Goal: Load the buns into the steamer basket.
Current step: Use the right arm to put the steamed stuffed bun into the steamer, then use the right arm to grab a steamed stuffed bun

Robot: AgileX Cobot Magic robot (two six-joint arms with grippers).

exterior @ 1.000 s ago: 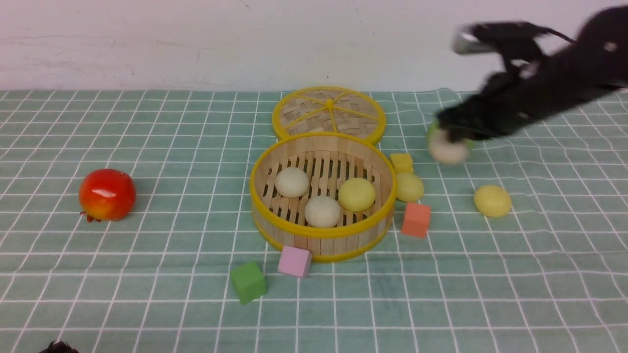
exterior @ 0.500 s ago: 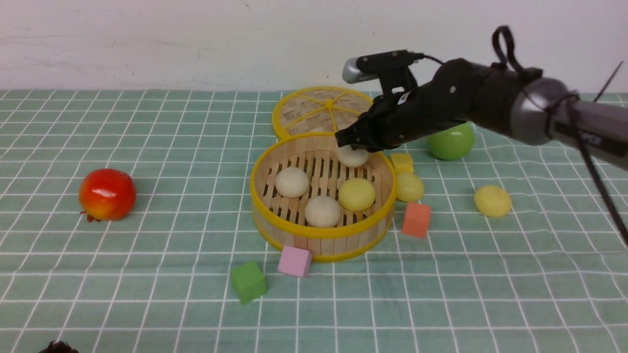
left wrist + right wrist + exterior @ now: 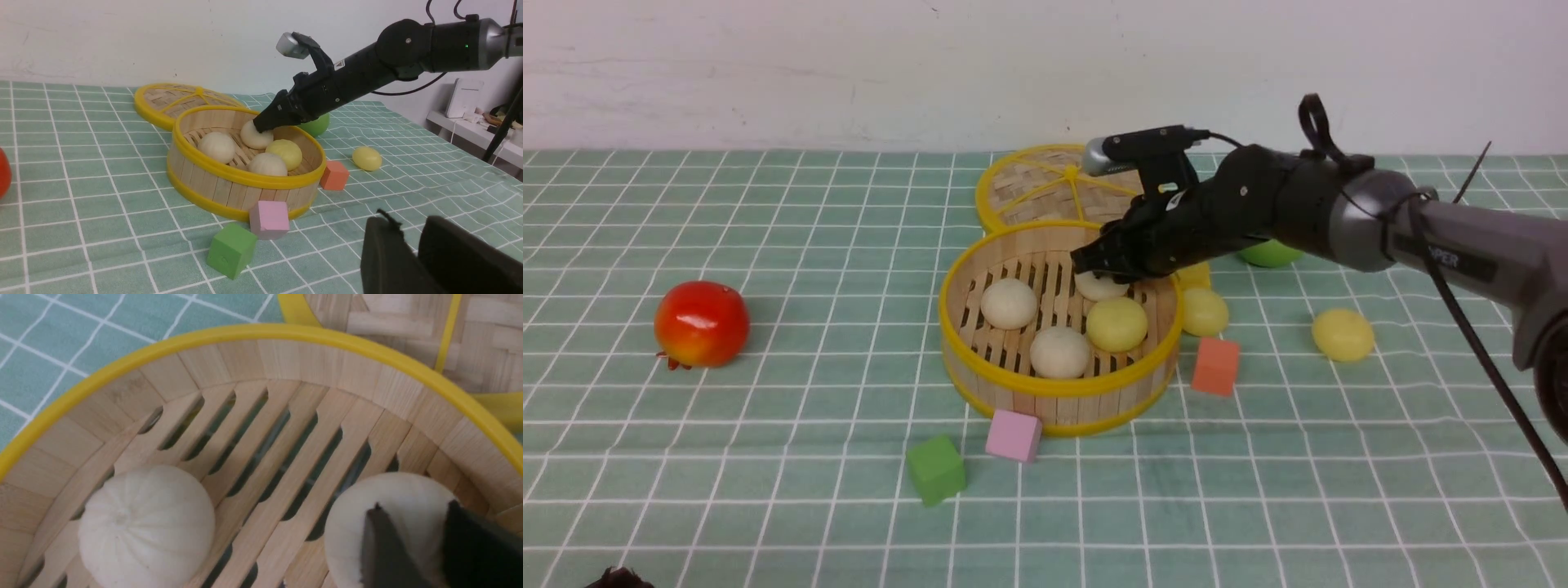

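White bun (image 3: 351, 522) is seated on the steamer basket (image 3: 1058, 388) floor, evidently for release; right gripper (image 3: 413, 512) tips are narrowly parted upon it, hold undeterminable; two yellow buns (image 3: 1343, 334) are noted outside

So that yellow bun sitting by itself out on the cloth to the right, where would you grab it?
Pinch the lone yellow bun across its widest middle, coming straight down from above. It sits dome up on the checked cloth with bare cloth all round, so fingers can likely drop on either side. The rounded top alone would probably slip out.
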